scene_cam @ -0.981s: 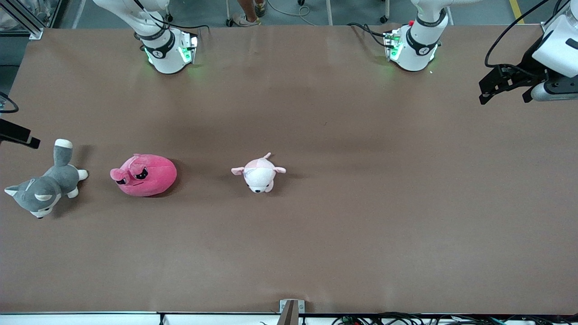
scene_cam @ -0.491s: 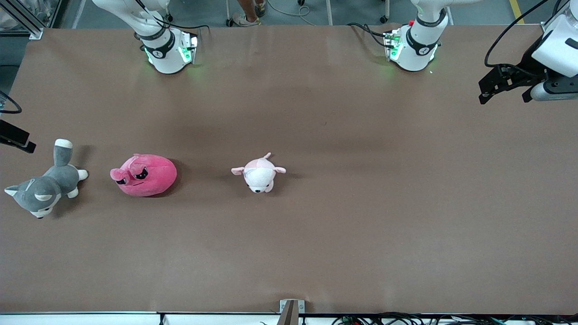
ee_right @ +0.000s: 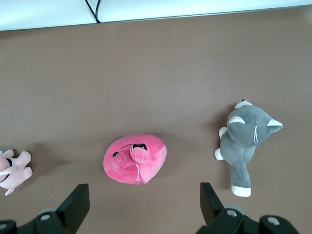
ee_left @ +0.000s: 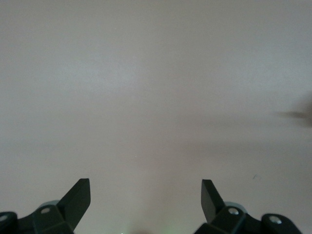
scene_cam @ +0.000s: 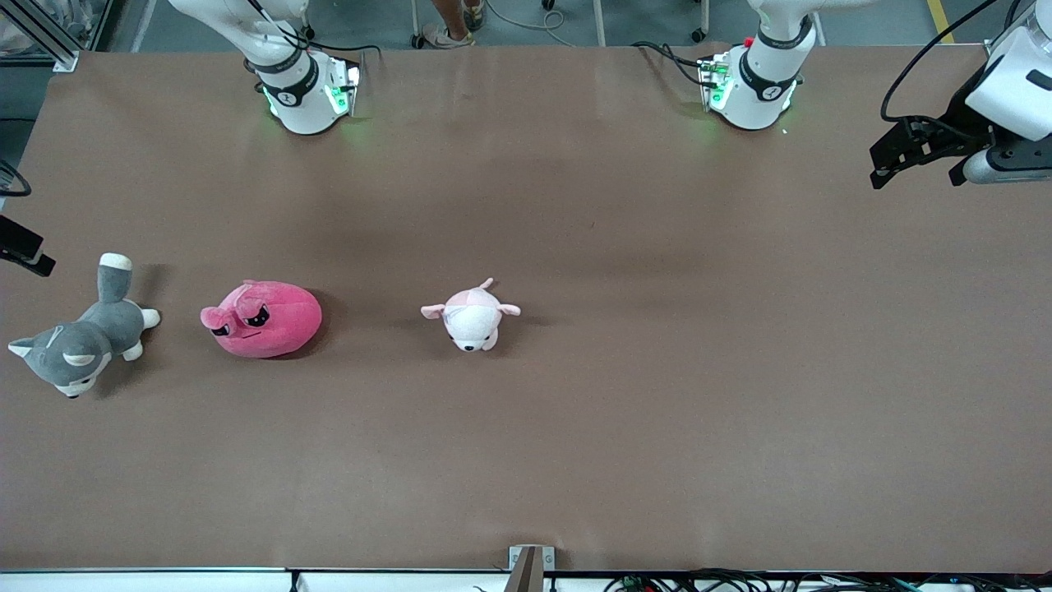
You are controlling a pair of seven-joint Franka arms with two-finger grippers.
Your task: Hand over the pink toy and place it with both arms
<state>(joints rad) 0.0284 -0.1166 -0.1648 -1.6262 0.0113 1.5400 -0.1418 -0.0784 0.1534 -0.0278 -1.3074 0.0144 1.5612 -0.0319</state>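
Front view | pink toy | face toward right arm's end

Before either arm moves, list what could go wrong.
1. The pink toy lies between the husky plush and the pale pink plush; a drifting grasp may catch a neighbour.
2. The open left end effector waits over the table's far end, so the handover needs a long carry.
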